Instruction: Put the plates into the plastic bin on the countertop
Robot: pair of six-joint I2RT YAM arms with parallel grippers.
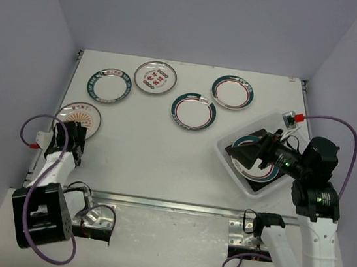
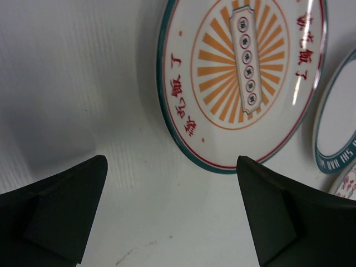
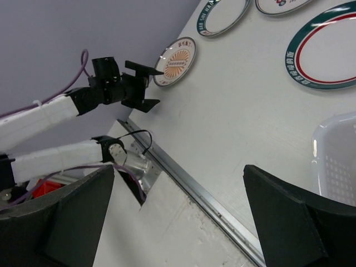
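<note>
1. You are partway through. Five round plates (image 1: pixel 193 112) lie loose on the countertop (image 1: pixel 136 154), waiting to be binned.
2. The plastic bin (image 3: pixel 336 167), at the right, holds a dark square plate (image 1: pixel 243 152) and a teal-and-red-rimmed plate (image 1: pixel 262 173).
3. Your left gripper (image 2: pixel 172 211) is empty, jaws apart, just short of the sunburst plate (image 2: pixel 245 78).
4. Your right gripper (image 3: pixel 178 217) hangs over the bin, jaws spread, holding nothing.

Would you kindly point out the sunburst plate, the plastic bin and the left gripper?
sunburst plate (image 2: pixel 245 67), left wrist view, its orange-rayed centre.
plastic bin (image 3: pixel 336 167), right wrist view, its gridded wall.
left gripper (image 2: pixel 171 160), left wrist view, midway between its fingertips.
</note>
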